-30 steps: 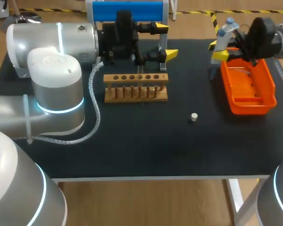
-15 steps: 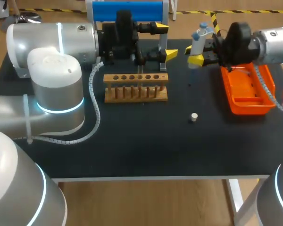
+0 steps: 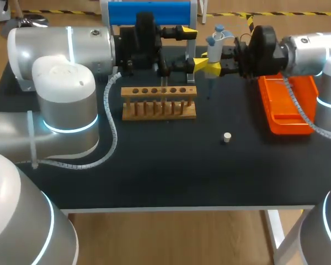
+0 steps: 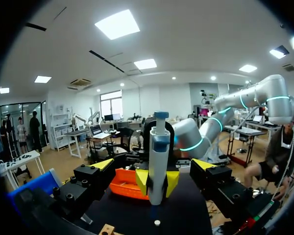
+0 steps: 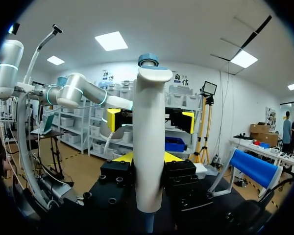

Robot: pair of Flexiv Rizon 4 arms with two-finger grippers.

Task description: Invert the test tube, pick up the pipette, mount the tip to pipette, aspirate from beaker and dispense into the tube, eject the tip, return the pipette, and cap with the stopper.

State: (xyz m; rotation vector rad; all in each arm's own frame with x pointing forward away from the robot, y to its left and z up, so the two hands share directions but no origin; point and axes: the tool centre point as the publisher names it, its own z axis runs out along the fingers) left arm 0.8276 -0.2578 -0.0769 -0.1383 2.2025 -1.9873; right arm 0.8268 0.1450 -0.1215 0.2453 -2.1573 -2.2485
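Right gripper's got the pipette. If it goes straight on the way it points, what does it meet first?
Probably the left gripper, open and facing it just ahead; the gap looks small, but depth is unclear.

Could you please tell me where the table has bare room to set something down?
The broad front strip between the wooden rack and the near edge of the table is bare, save the stopper. Another free patch lies between rack and orange tray. Behind the rack it is crowded: the left end effector and the right end effector, holding the pipette, meet there.

Silver-white arms (image 3: 60, 55), glowing cyan rings (image 3: 71, 128), coiled white cable (image 3: 111, 118); black wrists (image 3: 143, 38) — yellow-tipped jaws
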